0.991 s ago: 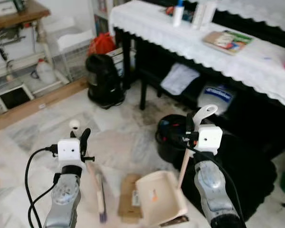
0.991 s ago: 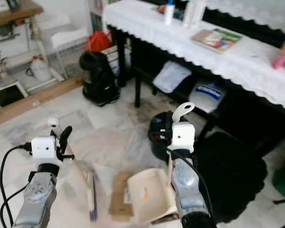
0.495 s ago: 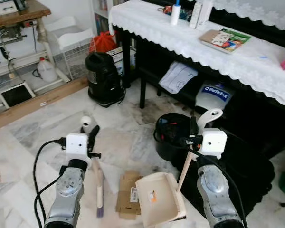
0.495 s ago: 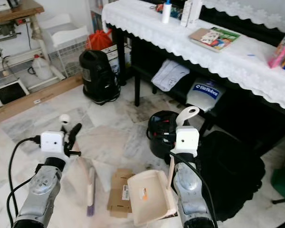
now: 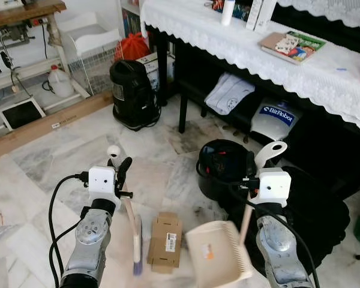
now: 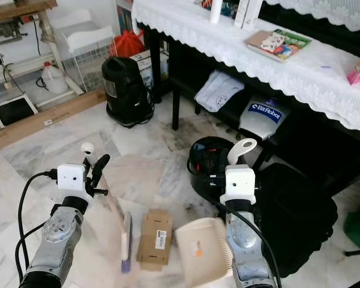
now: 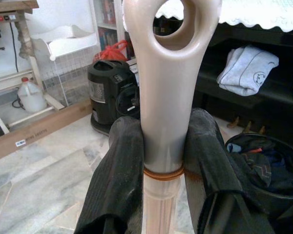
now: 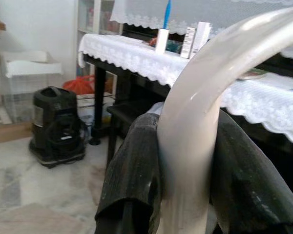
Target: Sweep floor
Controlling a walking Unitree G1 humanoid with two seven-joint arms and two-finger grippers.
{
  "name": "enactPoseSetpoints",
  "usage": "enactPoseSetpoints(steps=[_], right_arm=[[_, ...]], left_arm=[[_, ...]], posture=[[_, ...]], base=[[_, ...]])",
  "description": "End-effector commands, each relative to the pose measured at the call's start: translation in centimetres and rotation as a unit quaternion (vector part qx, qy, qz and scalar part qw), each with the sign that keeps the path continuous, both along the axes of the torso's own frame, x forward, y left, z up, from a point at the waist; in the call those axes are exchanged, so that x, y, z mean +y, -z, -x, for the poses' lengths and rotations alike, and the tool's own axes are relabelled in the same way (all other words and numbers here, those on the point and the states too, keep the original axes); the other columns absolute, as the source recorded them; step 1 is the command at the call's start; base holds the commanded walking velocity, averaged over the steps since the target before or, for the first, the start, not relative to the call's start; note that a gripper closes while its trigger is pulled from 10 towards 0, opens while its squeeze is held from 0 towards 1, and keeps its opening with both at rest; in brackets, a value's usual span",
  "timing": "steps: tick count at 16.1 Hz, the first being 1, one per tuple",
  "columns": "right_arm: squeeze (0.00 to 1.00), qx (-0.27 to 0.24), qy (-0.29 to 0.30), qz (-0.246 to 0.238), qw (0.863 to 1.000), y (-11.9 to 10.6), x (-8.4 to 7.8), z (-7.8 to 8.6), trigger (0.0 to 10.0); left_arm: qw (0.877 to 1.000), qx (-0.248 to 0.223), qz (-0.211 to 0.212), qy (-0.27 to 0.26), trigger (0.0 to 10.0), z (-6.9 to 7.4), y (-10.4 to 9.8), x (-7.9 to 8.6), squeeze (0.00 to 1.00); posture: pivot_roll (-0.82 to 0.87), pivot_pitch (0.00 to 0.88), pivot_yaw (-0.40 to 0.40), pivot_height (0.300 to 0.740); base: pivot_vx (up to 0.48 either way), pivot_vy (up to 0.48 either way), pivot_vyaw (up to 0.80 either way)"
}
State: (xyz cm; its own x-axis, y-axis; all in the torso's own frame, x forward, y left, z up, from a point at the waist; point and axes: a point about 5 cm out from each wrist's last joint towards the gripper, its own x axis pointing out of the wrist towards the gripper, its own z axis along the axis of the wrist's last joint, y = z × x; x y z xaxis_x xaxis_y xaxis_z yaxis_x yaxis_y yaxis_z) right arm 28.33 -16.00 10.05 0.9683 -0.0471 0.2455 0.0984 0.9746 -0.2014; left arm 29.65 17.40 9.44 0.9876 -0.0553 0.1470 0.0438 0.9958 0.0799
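Our left claw (image 5: 121,171) is clenched on the broom (image 5: 132,225) near the top of its handle, so the bristles reach down to the marble floor (image 5: 42,162) just left of the flattened cardboard box (image 5: 164,240). That box lies between our two tools, which suits sweeping it sideways. To its right the dustpan (image 5: 219,259) rests low on the floor, its mouth facing the box to catch it. Our right claw (image 5: 252,174) grips the dustpan's upright handle. Behind stands a black bin (image 5: 223,168), probably where the sweepings belong.
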Motion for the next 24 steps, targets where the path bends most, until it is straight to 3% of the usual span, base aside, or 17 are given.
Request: enactPoseSetpoints(steps=[1, 7, 18, 21, 24], right_arm=[[0.00, -0.007, 0.008, 0.015, 1.000, -0.2, -0.2, 0.1, 10.0], [0.00, 0.010, 0.022, 0.027, 0.999, 1.0, -0.3, 0.5, 10.0], [0.00, 0.034, 0.024, 0.048, 0.998, 2.9, 0.0, 1.5, 10.0], [0.00, 0.037, 0.023, 0.048, 0.998, 3.2, 0.1, 2.0, 10.0], [0.00, 0.039, 0.024, 0.050, 0.998, 3.3, 0.0, 2.1, 10.0]], left_arm=[[1.000, -0.020, 0.007, -0.004, 10.0, -0.1, -0.5, 0.1, 0.05], [0.997, -0.052, 0.003, -0.048, 10.0, -0.8, -1.7, 0.9, 0.07], [0.997, -0.042, 0.064, -0.022, 10.0, -1.4, -1.7, -0.3, 0.06], [0.991, 0.002, 0.129, 0.046, 10.0, -2.0, -1.0, -1.6, 0.05], [0.980, 0.030, 0.163, 0.113, 10.0, -2.0, -0.9, -2.0, 0.05]], posture=[[-0.06, 0.162, -0.056, 0.740], [-0.05, 0.196, -0.054, 0.740], [-0.05, 0.236, -0.048, 0.740], [-0.06, 0.239, -0.053, 0.740], [-0.06, 0.234, -0.054, 0.740]], base=[[0.000, 0.000, 0.00], [0.000, 0.000, 0.00], [0.000, 0.000, 0.00], [0.000, 0.000, 0.00], [0.000, 0.000, 0.00]])
